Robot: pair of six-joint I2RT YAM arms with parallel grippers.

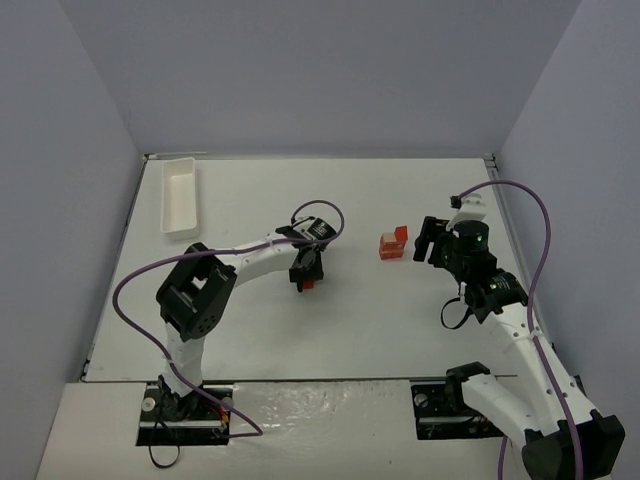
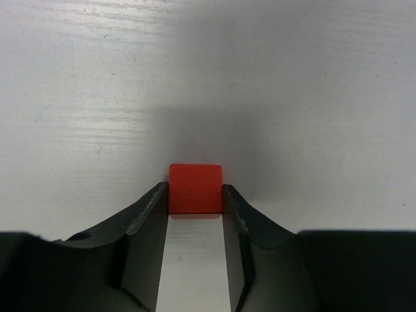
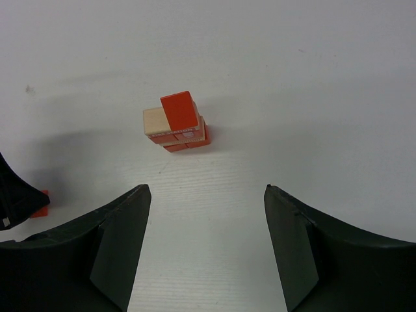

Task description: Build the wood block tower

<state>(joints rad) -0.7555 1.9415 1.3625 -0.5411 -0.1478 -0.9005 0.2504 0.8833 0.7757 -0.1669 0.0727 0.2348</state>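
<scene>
Your left gripper (image 2: pixel 195 196) sits closest in its own wrist view, low over the table (image 1: pixel 400 320), with a red block (image 2: pixel 195 179) between its fingertips. The jaws are narrowed to the block's width and meet it on both sides. The block rests on the table, so I judge this to be the pick-up step, with the grip made and no lift begun.

The tower (image 1: pixel 393 243) stands mid-table, to the right of that block and well apart from it. It is a low stack of red and tan pieces with a red block on top, sitting off-centre.

Your right gripper (image 3: pixel 208 192) hangs near the tower, facing it, jaws wide apart and holding nothing.

Next, you need a straight lift. Then carry the block across to the stack and lower it squarely on top. That top piece looks easy to knock.
</scene>
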